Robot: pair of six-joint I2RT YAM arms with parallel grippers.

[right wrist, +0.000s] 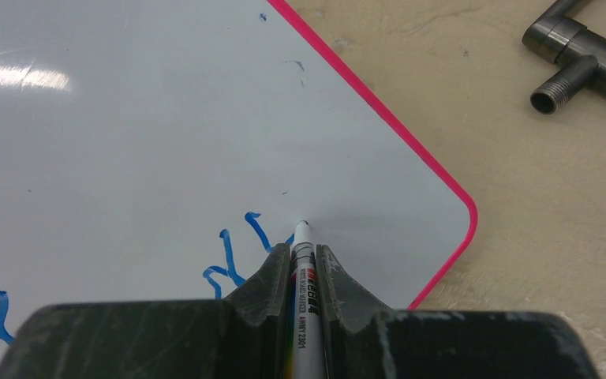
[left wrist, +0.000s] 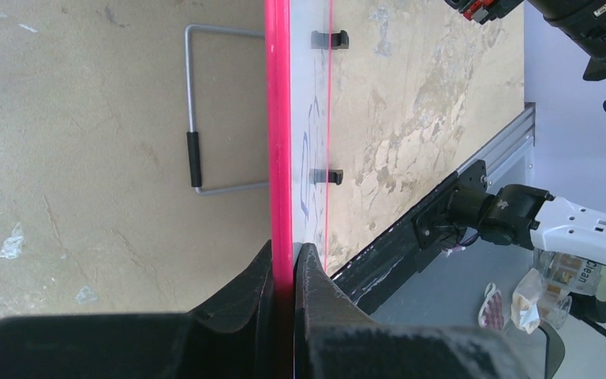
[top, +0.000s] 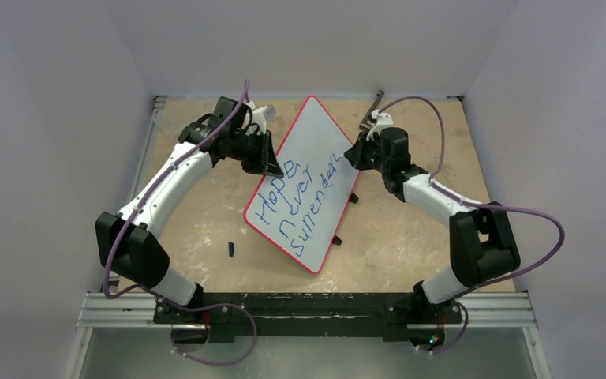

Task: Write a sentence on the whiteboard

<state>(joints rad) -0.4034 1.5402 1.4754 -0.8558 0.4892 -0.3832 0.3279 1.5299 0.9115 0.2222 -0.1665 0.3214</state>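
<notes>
1. Placement: the large white rectangular whiteboard with a thin red rim (top: pixel 316 130) stands propped up at a tilt on the tan tabletop (top: pixel 418 229). It sits about midway between the left and right edges and reaches toward the far edge.
2. The blue handwritten sentence (top: pixel 296 201) runs in three slanted lines, "Hope never surrenders". It looks all but finished, with its last letters close to the board's right rim.
3. The left claw (left wrist: pixel 284 264) is pressed onto the red rim of the board's left long side, pinching it.
4. The right claw (right wrist: pixel 303 254) pinches a slim white marker pen (right wrist: pixel 304 292). The tip appears to touch the board just past the last blue strokes, near a rounded corner.
5. To finish well, hold the left pinch firm so the board cannot slide. Use light, even pen pressure and make the closing stroke short, inside the rim. Then lift straight off to avoid a trailing smear.
6. A grey metal pipe fitting (right wrist: pixel 576 63) lies toward the far edge, apart from the board and out of the stroke's way.
</notes>
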